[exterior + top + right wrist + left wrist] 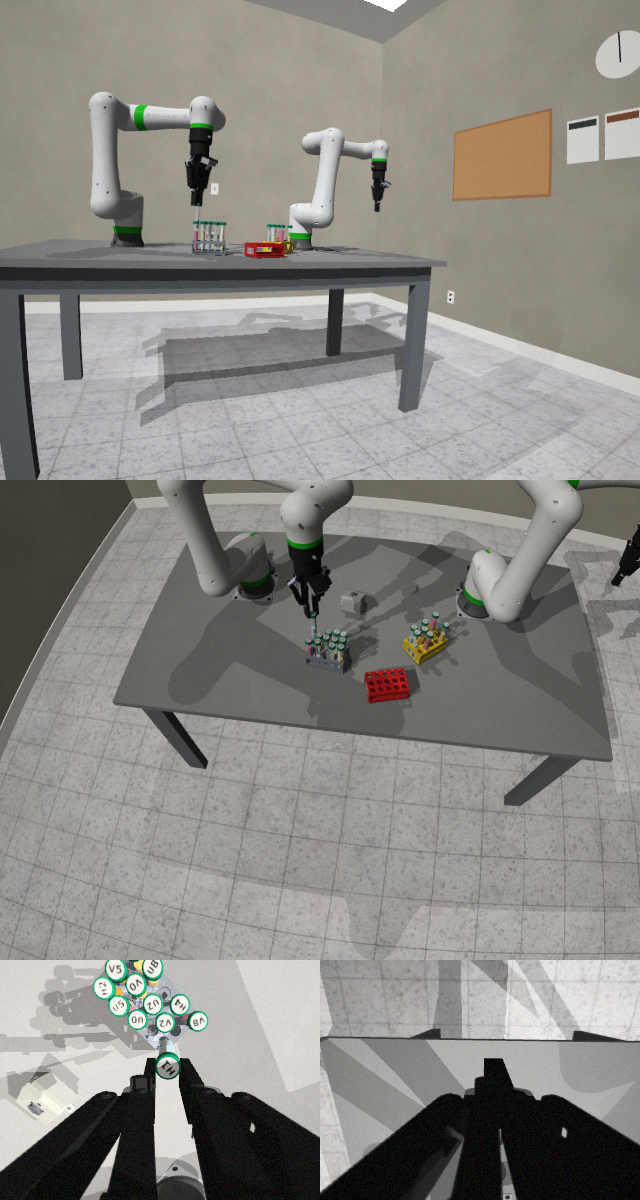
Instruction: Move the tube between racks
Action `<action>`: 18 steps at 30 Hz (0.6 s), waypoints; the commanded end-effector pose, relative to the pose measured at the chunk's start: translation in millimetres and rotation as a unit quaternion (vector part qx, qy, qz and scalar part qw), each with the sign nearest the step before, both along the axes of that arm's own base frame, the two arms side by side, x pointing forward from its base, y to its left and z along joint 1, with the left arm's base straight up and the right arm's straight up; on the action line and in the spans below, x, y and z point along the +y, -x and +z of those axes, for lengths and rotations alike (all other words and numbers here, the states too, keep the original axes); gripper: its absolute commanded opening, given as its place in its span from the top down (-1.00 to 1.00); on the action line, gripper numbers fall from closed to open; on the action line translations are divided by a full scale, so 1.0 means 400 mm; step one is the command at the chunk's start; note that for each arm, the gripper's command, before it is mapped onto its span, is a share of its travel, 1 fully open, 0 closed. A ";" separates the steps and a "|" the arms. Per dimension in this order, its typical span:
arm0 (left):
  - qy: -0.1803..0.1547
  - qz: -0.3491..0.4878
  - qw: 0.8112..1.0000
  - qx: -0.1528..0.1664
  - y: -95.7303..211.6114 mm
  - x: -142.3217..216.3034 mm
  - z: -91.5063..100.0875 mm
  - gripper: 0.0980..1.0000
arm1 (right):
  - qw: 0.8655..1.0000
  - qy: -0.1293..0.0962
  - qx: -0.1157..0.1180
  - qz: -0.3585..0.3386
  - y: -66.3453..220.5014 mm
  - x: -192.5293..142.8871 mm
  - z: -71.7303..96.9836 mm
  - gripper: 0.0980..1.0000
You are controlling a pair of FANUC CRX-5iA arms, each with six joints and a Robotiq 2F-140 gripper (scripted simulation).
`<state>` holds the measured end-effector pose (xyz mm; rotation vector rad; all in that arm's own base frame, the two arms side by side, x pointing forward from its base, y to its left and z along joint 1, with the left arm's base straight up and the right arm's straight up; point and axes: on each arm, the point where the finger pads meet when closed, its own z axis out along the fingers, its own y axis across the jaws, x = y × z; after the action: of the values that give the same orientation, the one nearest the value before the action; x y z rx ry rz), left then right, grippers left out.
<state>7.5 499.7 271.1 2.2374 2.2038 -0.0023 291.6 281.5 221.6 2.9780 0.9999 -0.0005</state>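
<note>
Tube H1 [313, 628] [197, 212] [167, 1065] upright, clamped in right pincer [312, 613] [196, 203] [167, 1072], near grey rack [325, 664] [208, 252] [156, 1036] (left pincer [615, 582] [377, 209] [493, 1062] together, well apart).

Left gripper [494, 1067]: black, fingers together at frame centre, linkages spreading toward both lower corners. Beyond, grey bench top [530, 1062] crossed by shadow bands; its straight edge spans the upper third. Tiled floor [400, 997] along the top.
</note>
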 end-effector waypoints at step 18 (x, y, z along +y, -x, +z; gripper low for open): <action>-0.001 0.000 1.000 0.000 0.000 0.001 0.002 1.00 | 1.000 -0.001 -0.001 0.000 0.007 0.003 0.002 1.00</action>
<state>7.5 499.7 271.1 2.2374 2.2038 -0.0023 289.5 282.2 221.6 2.9783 0.9998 -0.0003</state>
